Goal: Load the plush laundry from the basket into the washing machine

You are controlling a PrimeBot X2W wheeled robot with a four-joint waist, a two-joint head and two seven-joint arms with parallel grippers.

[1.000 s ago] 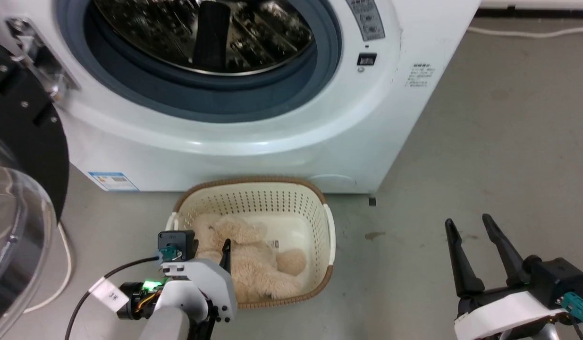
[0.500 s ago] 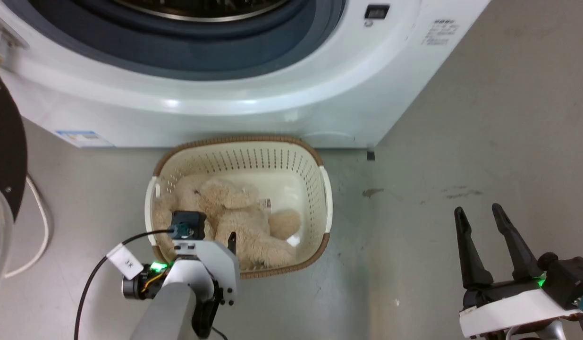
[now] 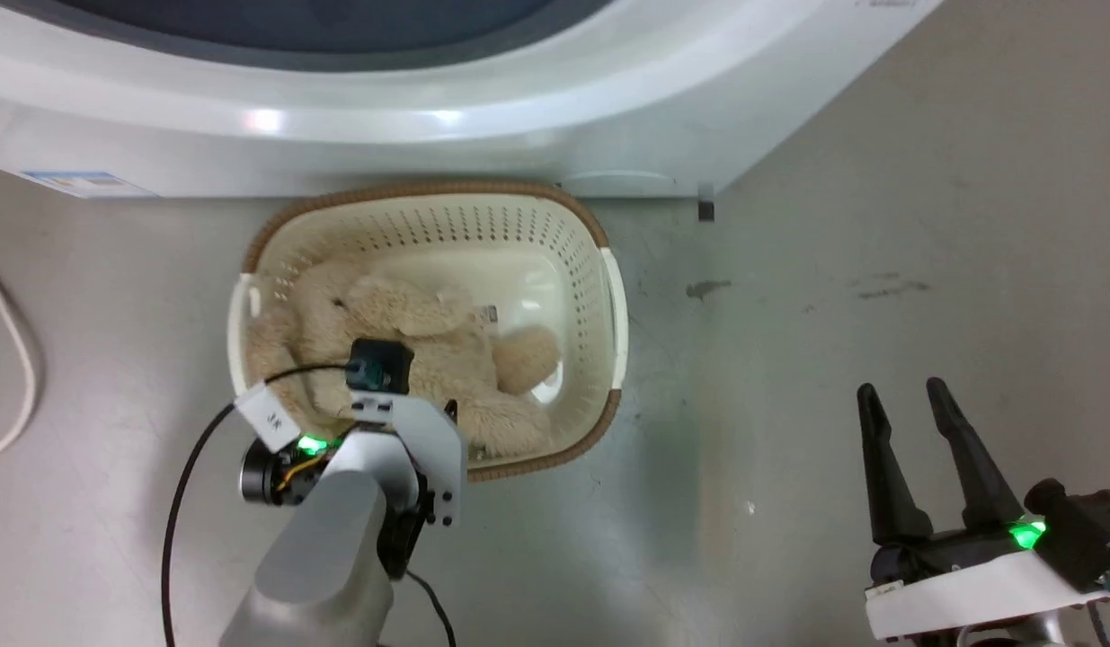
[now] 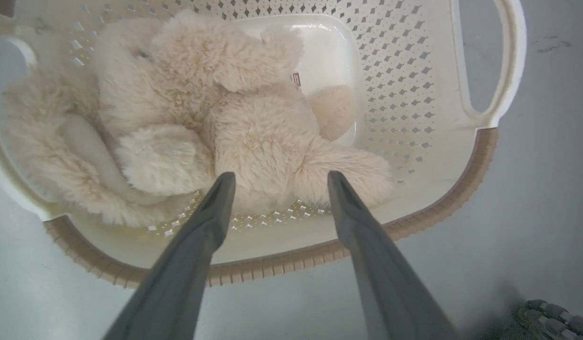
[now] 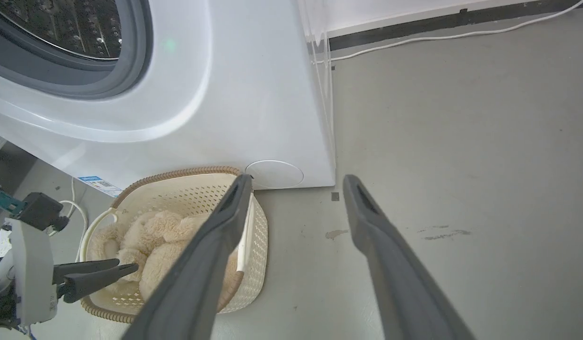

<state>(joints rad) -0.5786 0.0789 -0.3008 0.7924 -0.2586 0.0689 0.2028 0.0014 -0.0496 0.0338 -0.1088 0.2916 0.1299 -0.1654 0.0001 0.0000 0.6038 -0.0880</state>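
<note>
Closest in, the left gripper (image 4: 279, 175) hangs over the near edge of the basket (image 4: 466, 184), its 2 fingers spread apart and holding nothing, tips aimed down at the plush laundry (image 4: 253, 132). Whether they touch the fur I cannot tell. The right gripper (image 3: 902, 388) sits well off to the right above bare floor (image 3: 833, 270), fingers likewise parted and empty.

The plush laundry lies curled inside the basket, filling its left and near parts, with the basket's floor bare toward the far right. The basket stands on the floor just in front of the washing machine (image 5: 253, 94), whose steel drum (image 5: 60, 28) shows through the round port above.

By my reading, nothing is loaded yet. This is the reach before the first grasp. Closing on the toy, lifting it clear of the rim, carrying it up to the port and letting go inside all remain.
</note>
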